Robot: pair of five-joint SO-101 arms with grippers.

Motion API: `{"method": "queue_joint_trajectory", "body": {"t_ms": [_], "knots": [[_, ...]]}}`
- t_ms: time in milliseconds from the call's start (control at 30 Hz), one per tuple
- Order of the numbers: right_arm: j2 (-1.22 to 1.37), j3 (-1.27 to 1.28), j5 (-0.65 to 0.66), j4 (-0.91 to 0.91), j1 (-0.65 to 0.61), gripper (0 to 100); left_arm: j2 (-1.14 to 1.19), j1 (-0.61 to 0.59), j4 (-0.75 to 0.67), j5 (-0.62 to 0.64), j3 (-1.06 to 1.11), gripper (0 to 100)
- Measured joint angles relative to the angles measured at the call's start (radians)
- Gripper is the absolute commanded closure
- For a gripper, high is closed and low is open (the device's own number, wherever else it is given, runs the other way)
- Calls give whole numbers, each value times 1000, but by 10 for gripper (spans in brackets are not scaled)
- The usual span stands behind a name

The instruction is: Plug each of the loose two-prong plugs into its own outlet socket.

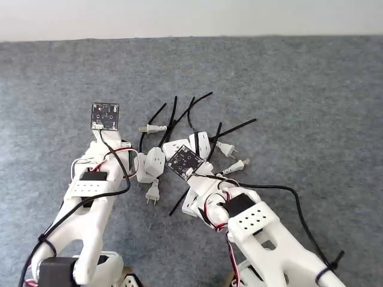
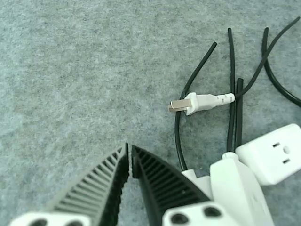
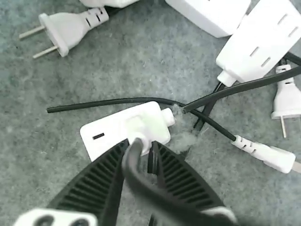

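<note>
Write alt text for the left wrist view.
The left gripper, shut and empty, hangs over grey carpet. Beyond it lies a white plug among black cords, with a white socket nearby.

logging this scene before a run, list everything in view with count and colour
two-prong plugs: four, white, loose around the sockets
outlet sockets: five, white, clustered between the arms
cords: several, black, trailing from plugs and sockets
table cover: one, grey, under everything
arms: two, white, side by side at the near edge
left gripper: one, black, shut, over bare cover beside a plug
right gripper: one, black, at one socket's edge
</note>
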Motion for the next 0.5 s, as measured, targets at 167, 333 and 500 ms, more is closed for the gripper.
{"method": "queue_joint_trajectory", "body": {"t_ms": [167,333,500], "knots": [[-124,0,2,66,46,990,0,0,0,0,0,987],[-404,0,2,255,135,990,0,0,0,0,0,987],[-764,0,8,445,287,986,0,0,0,0,0,987]]}}
